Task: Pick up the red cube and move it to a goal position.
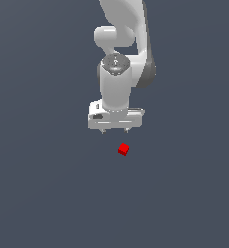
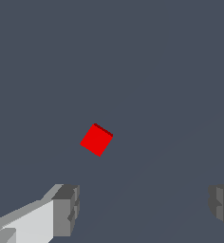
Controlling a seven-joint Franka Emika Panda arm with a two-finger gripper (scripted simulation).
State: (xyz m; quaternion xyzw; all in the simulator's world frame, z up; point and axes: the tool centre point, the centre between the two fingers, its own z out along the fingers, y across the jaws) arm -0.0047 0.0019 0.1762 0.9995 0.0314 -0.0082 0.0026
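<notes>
- Closest to the wrist camera are the 2 grey fingertips (image 2: 66, 209) of the hand (image 2: 142, 209), one at each side of that picture with a wide stretch of bare surface between them; the hand is spread wide and grips nothing.
- Past the fingertips lies the red cube (image 2: 97, 139), a tiny bright red block turned at an angle so its edges run diagonally. In the wrist view it sits beyond the gap between the fingers and closer to one finger's line than the other, touching neither.
- From the exterior view the white arm (image 1: 121, 48) comes down from the top of the picture and ends in the hand (image 1: 115, 130), its 2 short finger tips pointing downward.
- In that same view the red cube (image 1: 123, 149) sits just below the hand and slightly toward the exterior view's right, near it but clearly apart, with flat surface showing between cube and fingertips.
- The cube looks much smaller than the hand's white body.
- Everything rests against a plain dark blue-grey worktop (image 1: 39, 193), uniform all round, with a faint diagonal line crossing it in the wrist view.
- I cannot tell how high the hand hangs above that surface.
</notes>
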